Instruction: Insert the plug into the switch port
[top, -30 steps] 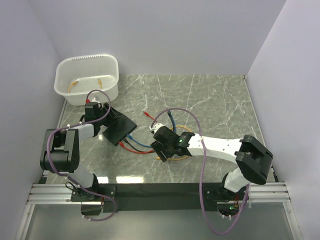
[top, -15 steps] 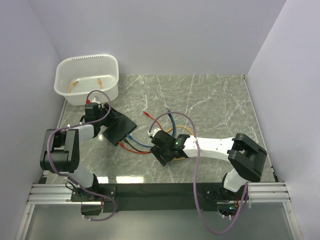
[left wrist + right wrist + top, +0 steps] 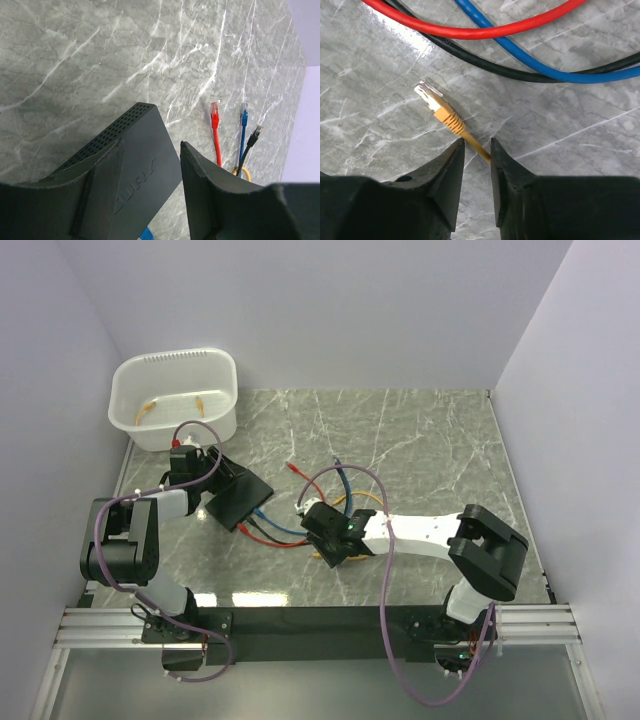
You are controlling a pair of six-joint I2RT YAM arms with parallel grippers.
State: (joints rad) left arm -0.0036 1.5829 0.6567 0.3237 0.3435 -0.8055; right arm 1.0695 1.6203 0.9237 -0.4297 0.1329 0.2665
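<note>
Right wrist, one plug (image 3: 434,101), right end effector (image 3: 476,145) parted, left end effector (image 3: 150,146) parted at switch (image 3: 137,127)

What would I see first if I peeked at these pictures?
Probably the bright cables curling across the middle of the grey table, red, blue and black. Next to them lies a yellow plug, its thin cable passing between the jaws of the right gripper. At the left, the left gripper is open at the black switch, tipped up.
</note>
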